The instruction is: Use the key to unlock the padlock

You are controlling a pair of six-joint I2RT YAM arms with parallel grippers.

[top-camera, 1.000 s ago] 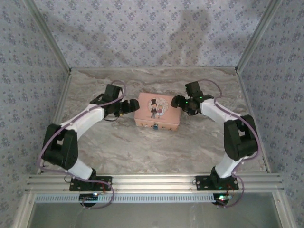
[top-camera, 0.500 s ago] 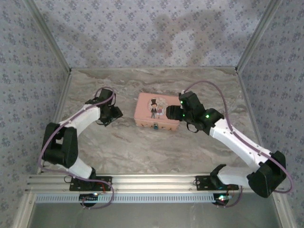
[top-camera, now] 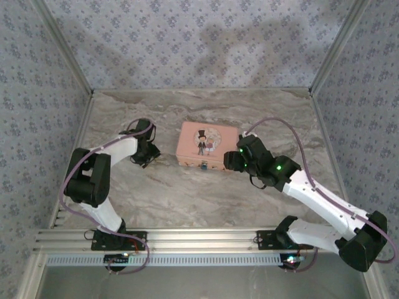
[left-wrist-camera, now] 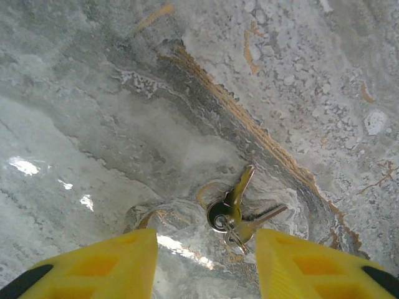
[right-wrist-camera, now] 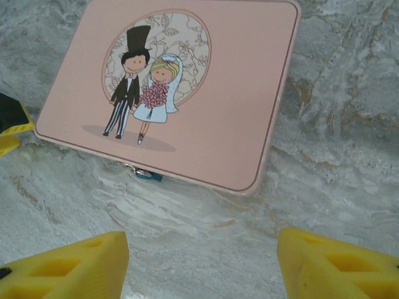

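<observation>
The left tool (left-wrist-camera: pixel 206 252), its yellow fingers (left-wrist-camera: pixel 106 268) spread, hovers over two small metal keys on a ring (left-wrist-camera: pixel 235 210). They lie on the grey marbled surface (left-wrist-camera: pixel 93 124), toward its left edge. The right tool (right-wrist-camera: pixel 202 261), also spread, hangs before the pink rectangular tin (right-wrist-camera: pixel 212 93) at mid-surface. The tiny metal padlock (right-wrist-camera: pixel 144 173) sits at the tin's near edge.

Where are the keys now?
The small metal keys on a ring lie on the marble table, just ahead of the open left hand in its wrist view, left of the pink rectangular tin.
</observation>
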